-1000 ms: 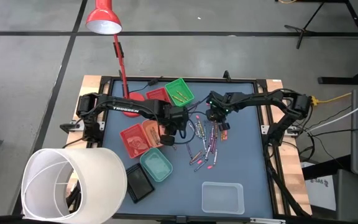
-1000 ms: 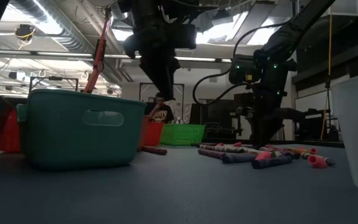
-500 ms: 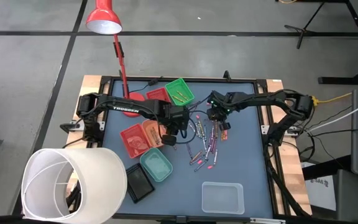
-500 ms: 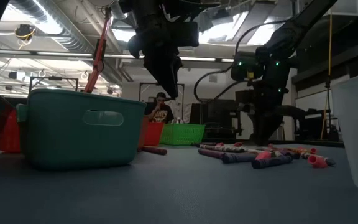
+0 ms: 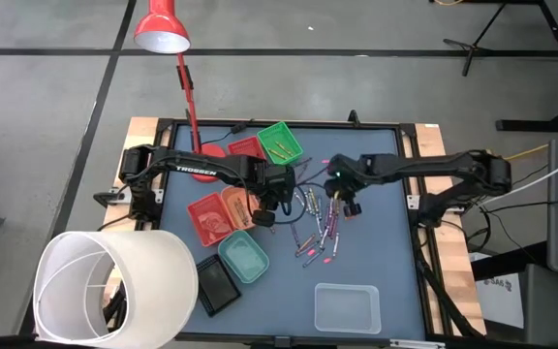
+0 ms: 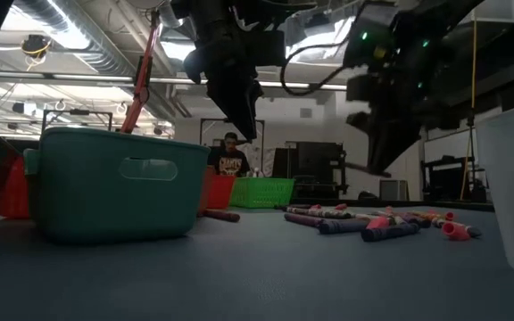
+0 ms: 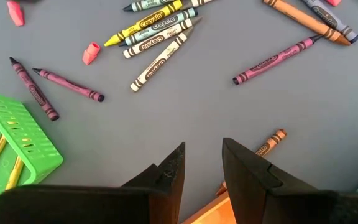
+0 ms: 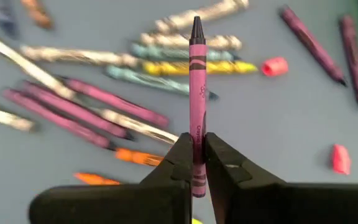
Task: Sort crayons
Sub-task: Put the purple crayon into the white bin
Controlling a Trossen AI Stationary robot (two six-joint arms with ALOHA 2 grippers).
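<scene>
Pinching a pink-purple crayon (image 8: 196, 93) between its two dark fingers, the right gripper (image 8: 196, 163) hangs above the table, near the middle of the high view (image 5: 341, 195). That crayon sticks straight out past the fingertips, and its dark tip points away from the wrist.

Just to the left in the high view, the left gripper (image 5: 264, 210) hovers beside the orange tray (image 5: 235, 206). Its fingers (image 7: 169, 171) are spread a little with nothing between them.

Under both grippers lie the other crayons (image 5: 320, 221), scattered in a loose bunch in the middle of the grey-blue table (image 5: 386, 233). They are purple, pink, yellow, orange and pale ones. In the left wrist view you can read "Crayola" on the yellow crayon (image 7: 143, 23). A few short pink bits (image 7: 91, 52) lie among them.

White letters on the left arm (image 5: 197, 171) spell "TROSSEN".

A green tray (image 5: 280, 142) with a few crayons in it sits at the top of the table. Red trays (image 5: 206, 217) and a teal tray (image 5: 244, 258) sit lower left, with a black tray (image 5: 216, 286) below them, and a clear tray (image 5: 347, 307) is at the bottom. A red lamp (image 5: 162, 28) leans over the top left. A big white tube (image 5: 114, 286) stands at the lower left corner.

Far back in the low view, a person (image 6: 230, 159) sits in the room under long ceiling lights.
</scene>
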